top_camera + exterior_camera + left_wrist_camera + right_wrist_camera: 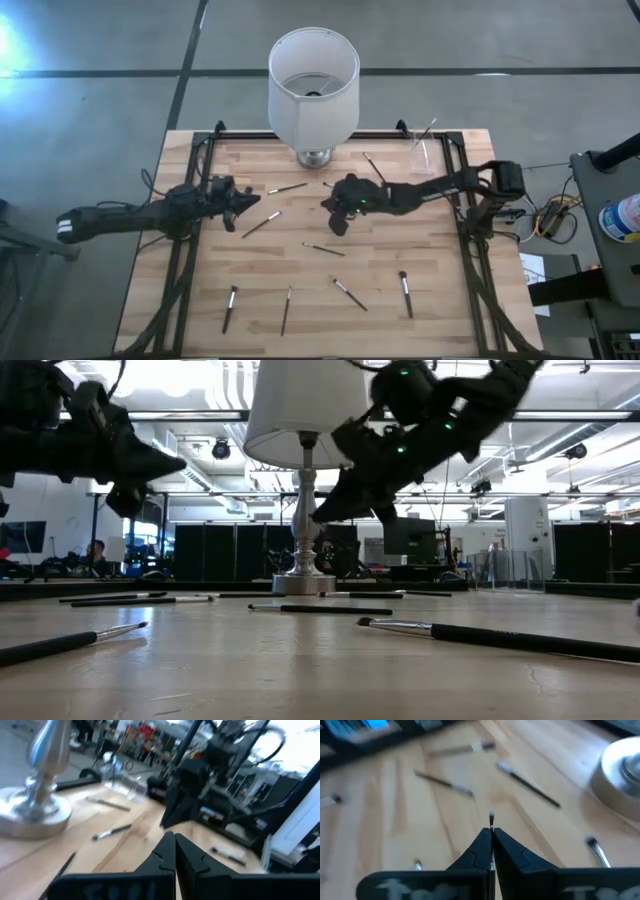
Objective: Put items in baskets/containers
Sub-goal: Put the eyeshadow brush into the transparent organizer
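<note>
One thin dark-handled makeup brush (491,822) lies on the table past my closed, empty right gripper (491,837), so I should pick it up and carry it level to the small clear cup (421,146) at the far right corner, my left gripper (174,845) idling closed.

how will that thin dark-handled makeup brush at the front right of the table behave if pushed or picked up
The thin dark-handled makeup brush with a silvery ferrule looks straight and rigid, so probably stiff and light. Its slender, seemingly round handle would likely roll on the smooth wooden table. Lying flat, it may slip from a pinch.
</note>
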{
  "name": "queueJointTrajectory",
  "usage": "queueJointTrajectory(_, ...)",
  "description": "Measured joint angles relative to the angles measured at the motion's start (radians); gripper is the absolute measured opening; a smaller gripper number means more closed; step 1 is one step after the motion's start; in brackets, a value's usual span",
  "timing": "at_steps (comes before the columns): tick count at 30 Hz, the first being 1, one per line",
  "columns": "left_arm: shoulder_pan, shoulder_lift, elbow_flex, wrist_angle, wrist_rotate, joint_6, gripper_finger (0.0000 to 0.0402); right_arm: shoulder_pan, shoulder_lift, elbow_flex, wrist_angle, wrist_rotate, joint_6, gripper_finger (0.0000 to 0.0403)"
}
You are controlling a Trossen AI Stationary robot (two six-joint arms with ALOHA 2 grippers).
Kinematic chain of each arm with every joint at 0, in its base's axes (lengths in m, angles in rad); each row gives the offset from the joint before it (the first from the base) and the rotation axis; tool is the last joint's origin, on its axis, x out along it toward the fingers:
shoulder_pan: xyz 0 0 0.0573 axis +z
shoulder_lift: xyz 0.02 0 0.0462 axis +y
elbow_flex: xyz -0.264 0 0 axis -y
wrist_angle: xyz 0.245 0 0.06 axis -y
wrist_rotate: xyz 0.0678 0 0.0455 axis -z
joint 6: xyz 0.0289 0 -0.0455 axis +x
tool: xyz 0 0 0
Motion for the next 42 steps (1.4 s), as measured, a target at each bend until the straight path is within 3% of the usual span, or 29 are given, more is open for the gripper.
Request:
queueJointTrajectory(4,-0.03,0.075,0.0,0.13,-0.001,-0.006,0.0,0.029,-0.029,-0.088,0.232,0.0,-0.01,0.0008)
queueJointTrajectory(11,-0.06,0.225,0.0,0.348,-0.018,0.016,0.0,0.056,-0.131,-0.197,0.371,0.044,-0.065,0.0008)
queueJointTrajectory(18,-0.061,0.352,-0.001,0.527,-0.018,0.025,0.0,0.065,-0.272,-0.365,0.579,0.184,-0.108,0.0008)
queueJointTrajectory(25,-0.06,0.439,-0.001,0.602,-0.022,0.02,0.0,0.065,-0.415,-0.478,0.599,0.305,-0.116,0.0008)
queueJointTrajectory(31,-0.068,0.561,0.025,0.605,-0.055,-0.008,0.0,0.065,-0.424,-0.463,0.609,0.28,-0.108,0.0008)
queueJointTrajectory(38,-0.11,0.829,0.211,0.613,-0.078,0.042,0.0002,0.066,-0.3,-0.338,0.617,0.182,-0.104,0.0008)
queueJointTrajectory(42,-0.113,0.916,0.305,0.618,-0.078,0.05,0.0028,0.071,-0.233,-0.275,0.624,0.116,-0.097,0.0008)
